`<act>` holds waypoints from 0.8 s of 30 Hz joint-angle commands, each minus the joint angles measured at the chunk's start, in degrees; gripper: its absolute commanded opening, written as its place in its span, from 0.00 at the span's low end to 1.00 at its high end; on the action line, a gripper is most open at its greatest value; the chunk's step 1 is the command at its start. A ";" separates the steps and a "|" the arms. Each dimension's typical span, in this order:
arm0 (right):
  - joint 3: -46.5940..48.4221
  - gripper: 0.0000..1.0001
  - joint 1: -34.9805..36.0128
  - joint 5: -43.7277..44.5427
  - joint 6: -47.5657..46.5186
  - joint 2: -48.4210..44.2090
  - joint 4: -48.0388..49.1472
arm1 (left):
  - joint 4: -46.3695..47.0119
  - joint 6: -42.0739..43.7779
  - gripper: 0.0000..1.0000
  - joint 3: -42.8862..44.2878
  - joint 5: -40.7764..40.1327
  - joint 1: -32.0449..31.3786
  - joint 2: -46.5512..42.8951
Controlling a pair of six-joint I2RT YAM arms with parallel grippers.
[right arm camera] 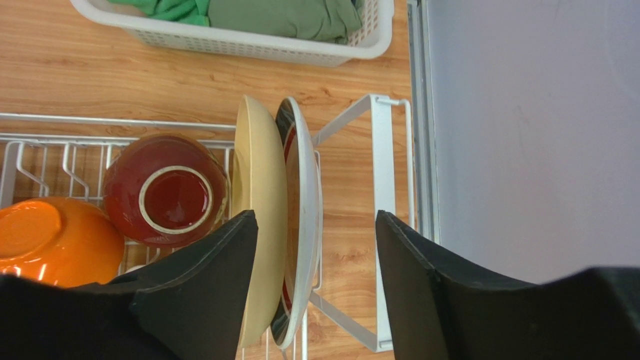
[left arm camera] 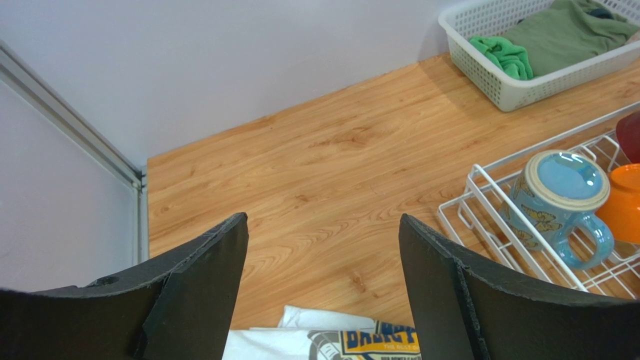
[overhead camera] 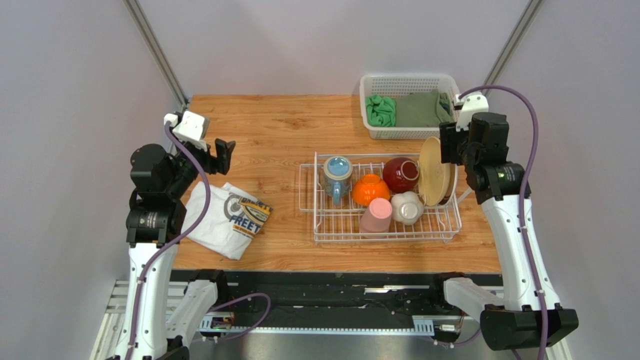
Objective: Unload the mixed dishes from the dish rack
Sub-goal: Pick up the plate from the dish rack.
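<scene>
Hovering, with right gripper (right arm camera: 315, 217) fingers (right arm camera: 214, 285) spread, near the upright tan plate (right arm camera: 259, 195) and white-rimmed plate (right arm camera: 304, 187) at the dish rack's (overhead camera: 375, 239) three o'clock end, not clamping them. Hovering left gripper (left arm camera: 323, 240), spread wide and empty, over the table's (left arm camera: 323, 165) nine o'clock side.

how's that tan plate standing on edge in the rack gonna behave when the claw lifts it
The tan plate looks rigid and glazed, so it may slip in the right claw. It stands on edge close beside a white-rimmed plate, so lifting it could scrape or tip that neighbour. Out of the dish rack it would probably roll or fall flat.
</scene>
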 commanded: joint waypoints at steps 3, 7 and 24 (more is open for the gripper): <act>-1.88 0.51 0.08 2.71 -0.49 -0.96 1.67 | -0.11 1.19 0.82 -1.70 -0.02 0.29 -1.27; -2.67 0.49 0.08 3.15 -0.58 -1.13 1.93 | -0.29 1.45 0.82 -2.40 0.07 0.29 -1.97; -7.24 0.48 -0.01 4.64 -0.76 -0.96 4.48 | -0.46 3.04 0.82 -3.98 -0.11 0.29 -3.12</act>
